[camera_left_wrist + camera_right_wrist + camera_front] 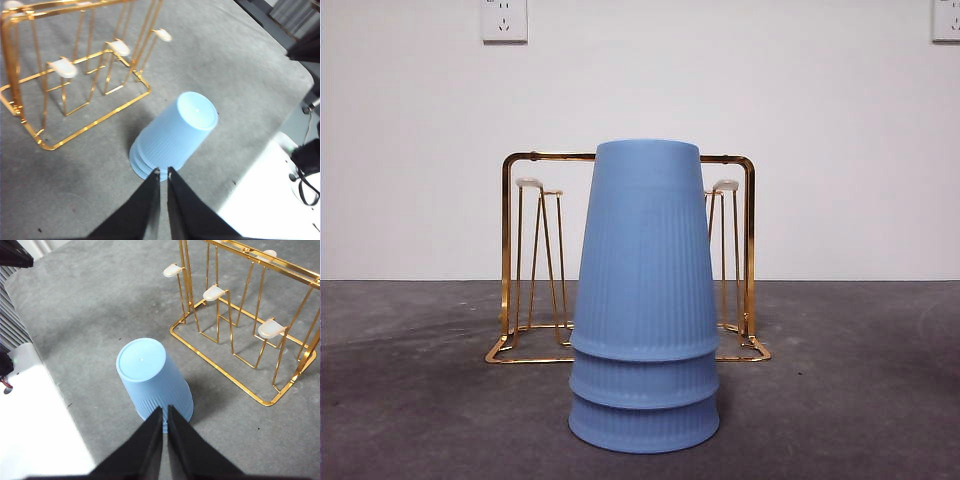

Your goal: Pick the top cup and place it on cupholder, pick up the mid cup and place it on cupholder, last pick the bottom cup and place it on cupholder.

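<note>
Nothing started: three nested blue cups stand inverted just before the cupholder. Left gripper and right gripper are pressed together, empty. Top cup is to be gripped first.

Setting: robot test bench, lab-type room. Evidence: plain white wall with two power sockets; bare grey tabletop; loose black cables at the table's edge.
</note>
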Available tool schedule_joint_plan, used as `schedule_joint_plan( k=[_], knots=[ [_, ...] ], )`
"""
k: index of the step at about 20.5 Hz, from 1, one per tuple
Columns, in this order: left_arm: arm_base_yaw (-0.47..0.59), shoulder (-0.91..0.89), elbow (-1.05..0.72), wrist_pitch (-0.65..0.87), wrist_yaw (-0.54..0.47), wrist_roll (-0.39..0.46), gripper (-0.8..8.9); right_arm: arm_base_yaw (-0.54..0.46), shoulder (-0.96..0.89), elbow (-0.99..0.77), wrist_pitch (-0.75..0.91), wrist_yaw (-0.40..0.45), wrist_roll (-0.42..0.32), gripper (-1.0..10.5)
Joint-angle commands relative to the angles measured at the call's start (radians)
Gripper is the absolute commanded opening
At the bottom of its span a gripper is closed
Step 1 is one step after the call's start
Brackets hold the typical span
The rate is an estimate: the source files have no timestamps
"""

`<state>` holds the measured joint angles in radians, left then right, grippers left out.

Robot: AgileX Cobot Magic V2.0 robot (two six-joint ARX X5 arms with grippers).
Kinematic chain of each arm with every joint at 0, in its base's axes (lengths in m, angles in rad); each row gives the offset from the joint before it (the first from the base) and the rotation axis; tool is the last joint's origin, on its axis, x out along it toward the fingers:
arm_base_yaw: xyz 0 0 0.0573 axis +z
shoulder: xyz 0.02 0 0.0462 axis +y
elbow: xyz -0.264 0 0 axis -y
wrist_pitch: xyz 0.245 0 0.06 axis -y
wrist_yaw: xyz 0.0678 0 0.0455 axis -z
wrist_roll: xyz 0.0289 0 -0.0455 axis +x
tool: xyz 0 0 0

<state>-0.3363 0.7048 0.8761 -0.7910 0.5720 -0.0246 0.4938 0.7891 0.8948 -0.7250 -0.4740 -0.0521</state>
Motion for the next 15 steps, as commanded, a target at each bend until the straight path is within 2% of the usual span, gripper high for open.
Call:
schedule_joint_plan(
  k=[1,2,3,5,6,11,15],
  knots=[
    [-0.011,0.006,0.017,0.006,0.004,0.013,0.41,0.013,0.007,0.017,0.007,0.004,-0.013,0.1],
    [-0.011,0.006,0.017,0.005,0.003,0.013,0.77,0.013,0.007,0.017,0.007,0.004,-0.012,0.2],
    [-0.011,0.006,0.017,0.006,0.004,0.011,1.58,0.013,0.007,0.017,0.007,0.004,-0.011,1.1],
    [-0.011,0.006,0.017,0.006,0.003,0.006,3.44,0.013,0.007,0.017,0.007,0.005,0.000,3.8],
    [-0.011,0.006,0.017,0.006,0.003,0.006,3.94,0.013,0.007,0.017,0.007,0.004,0.001,4.1],
    [-0.011,0.006,0.017,0.023,0.003,0.005,4.06,0.025,0.010,0.017,0.048,0.003,0.019,4.1],
    [-0.011,0.007,0.017,0.029,0.003,0.006,4.05,0.083,0.080,0.069,0.067,0.004,0.028,4.1]
  ],
)
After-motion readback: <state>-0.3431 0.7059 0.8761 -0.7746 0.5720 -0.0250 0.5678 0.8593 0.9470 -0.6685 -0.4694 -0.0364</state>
